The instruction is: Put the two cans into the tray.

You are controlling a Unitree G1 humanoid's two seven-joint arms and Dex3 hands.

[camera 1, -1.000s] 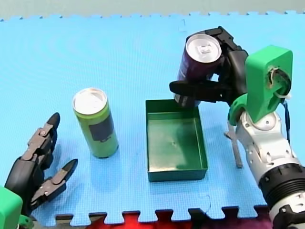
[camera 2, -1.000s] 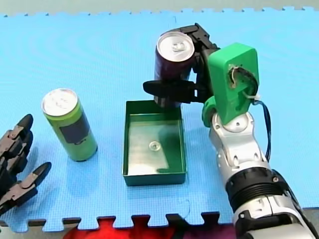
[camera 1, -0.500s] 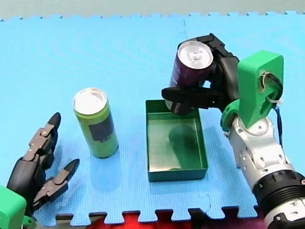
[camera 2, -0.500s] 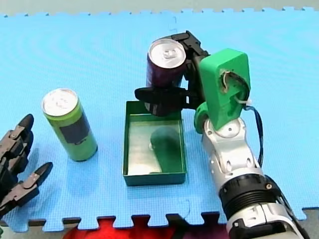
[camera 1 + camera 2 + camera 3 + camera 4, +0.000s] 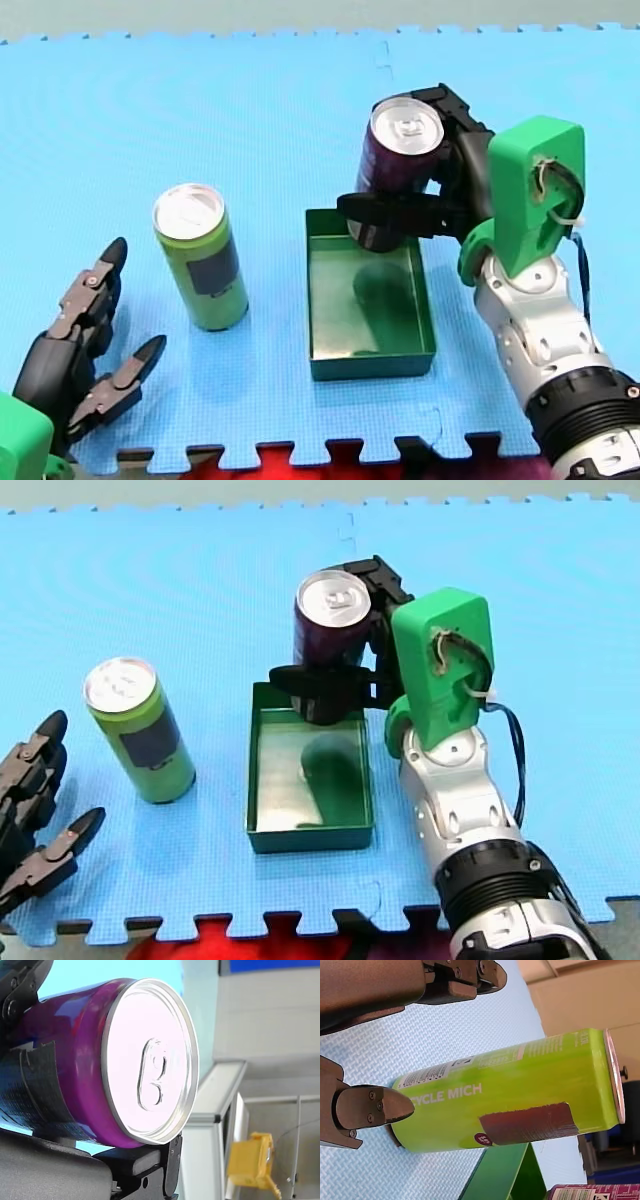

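The right hand (image 5: 450, 185) is wrapping its fingers around the purple can (image 5: 398, 160) and carrying it lid-up over the twelve o'clock end of the green tray (image 5: 370, 366), probably so that its base is clearing the rim before going down inside. The can's shadow is falling on the tray floor. The green can (image 5: 205, 262) is standing upright on the blue foam mat (image 5: 200, 110) at nine o'clock of the tray, near it but apart. The left hand (image 5: 85, 345), holding nothing, is hovering at seven o'clock of the green can. The likeliest obstacle is the tray's far wall, which is sitting just under the purple can's base.
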